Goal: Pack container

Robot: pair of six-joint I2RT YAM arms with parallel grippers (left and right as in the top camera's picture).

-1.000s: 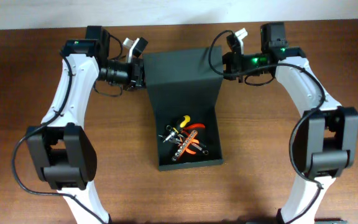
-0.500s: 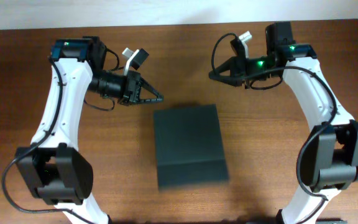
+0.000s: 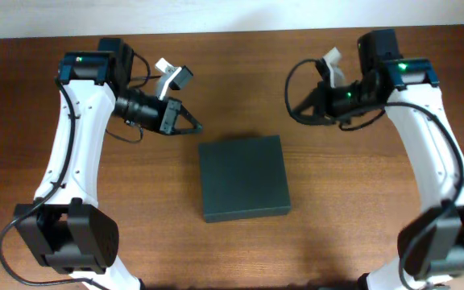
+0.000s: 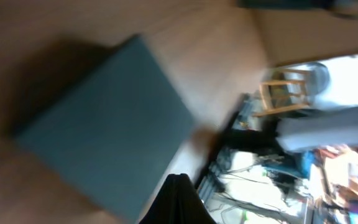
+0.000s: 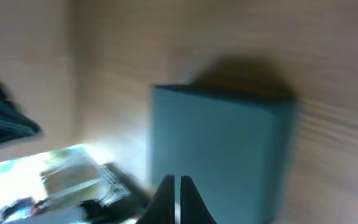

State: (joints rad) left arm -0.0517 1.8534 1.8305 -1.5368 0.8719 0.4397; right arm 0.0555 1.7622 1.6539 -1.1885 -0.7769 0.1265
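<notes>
The container (image 3: 242, 177) is a dark green-black box lying in the middle of the table with its flap lid down flat, so its contents are hidden. My left gripper (image 3: 196, 127) hangs off the box's far left corner, shut and empty, apart from the box. My right gripper (image 3: 293, 113) hangs beyond the far right corner, also shut with nothing in it. The left wrist view is blurred but shows the container (image 4: 104, 124) below the shut left gripper (image 4: 180, 177). In the right wrist view the right gripper (image 5: 178, 179) points over the container (image 5: 219, 149), fingers together.
The brown wooden table (image 3: 345, 225) carries only the box. Its far edge runs along the top of the overhead view, against a white wall (image 3: 232, 12). Both arm bases stand at the near edge, left and right.
A second ago the lid stood up and tools showed inside the box. The lid has come down flat, and both grippers have moved a little toward the box's far corners.
</notes>
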